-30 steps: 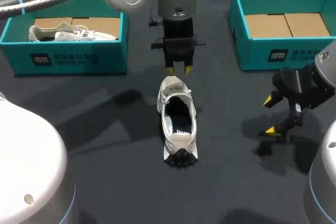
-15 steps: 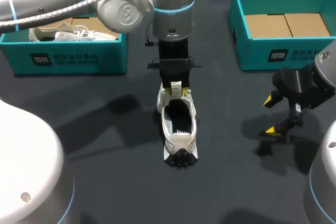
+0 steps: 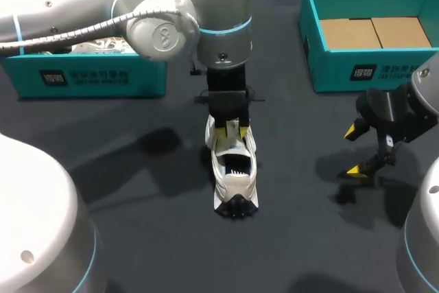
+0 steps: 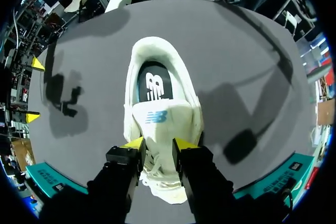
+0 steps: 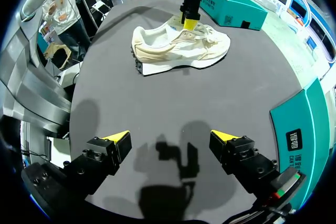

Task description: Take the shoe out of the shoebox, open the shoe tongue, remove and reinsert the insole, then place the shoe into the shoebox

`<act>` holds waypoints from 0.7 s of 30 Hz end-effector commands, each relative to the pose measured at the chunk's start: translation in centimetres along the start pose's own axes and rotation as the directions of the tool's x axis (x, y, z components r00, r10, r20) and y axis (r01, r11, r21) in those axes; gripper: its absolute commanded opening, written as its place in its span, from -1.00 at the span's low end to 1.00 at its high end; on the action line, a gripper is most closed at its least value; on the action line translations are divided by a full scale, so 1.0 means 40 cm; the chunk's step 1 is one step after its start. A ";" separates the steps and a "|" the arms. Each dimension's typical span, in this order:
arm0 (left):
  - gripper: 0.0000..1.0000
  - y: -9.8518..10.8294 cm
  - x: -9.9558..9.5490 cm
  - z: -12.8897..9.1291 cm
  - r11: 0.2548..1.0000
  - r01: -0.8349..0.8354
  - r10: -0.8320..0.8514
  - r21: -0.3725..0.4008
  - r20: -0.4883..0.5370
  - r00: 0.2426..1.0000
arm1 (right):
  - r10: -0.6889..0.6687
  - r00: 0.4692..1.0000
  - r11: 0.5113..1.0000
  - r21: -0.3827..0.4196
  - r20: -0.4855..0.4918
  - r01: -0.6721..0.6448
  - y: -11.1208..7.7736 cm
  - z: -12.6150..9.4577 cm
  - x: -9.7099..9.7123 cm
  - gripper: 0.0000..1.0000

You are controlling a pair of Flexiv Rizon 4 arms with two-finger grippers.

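A cream sneaker lies on the dark table, heel toward me and toe toward the far side. Its black insole shows inside the opening. My left gripper is down at the lace end, its yellow tips on either side of the upright tongue. The fingers stand partly apart and I see no clear squeeze on the tongue. From the right wrist view the sneaker lies side-on, with the left gripper above its laces. My right gripper hangs open over bare table to the shoe's right, holding nothing.
A teal shoebox at the back left holds another white shoe, partly hidden by my left arm. A second teal shoebox at the back right has only a cardboard floor showing. A teal box wall is close beside the right gripper.
My left gripper has come toward me and down from beyond the toe onto the laces and tongue. The shoe and the right arm have stayed put.
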State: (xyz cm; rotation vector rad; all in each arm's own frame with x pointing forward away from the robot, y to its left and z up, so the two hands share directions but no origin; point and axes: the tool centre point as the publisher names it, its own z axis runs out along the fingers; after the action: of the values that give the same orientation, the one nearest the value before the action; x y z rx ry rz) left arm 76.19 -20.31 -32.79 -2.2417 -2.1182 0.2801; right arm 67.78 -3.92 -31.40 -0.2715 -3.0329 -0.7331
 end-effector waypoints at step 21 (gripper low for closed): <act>-0.16 -0.120 0.040 -0.054 0.990 0.101 -0.094 -0.095 0.074 0.993 | 0.001 1.000 1.000 0.003 0.002 -0.001 0.001 0.000 0.003 1.00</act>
State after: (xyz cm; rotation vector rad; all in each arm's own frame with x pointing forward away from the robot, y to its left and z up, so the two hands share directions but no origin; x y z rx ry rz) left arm 72.71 -19.97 -33.10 -2.1875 -2.2779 0.2989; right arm 67.78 -3.92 -31.40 -0.2714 -3.0328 -0.7331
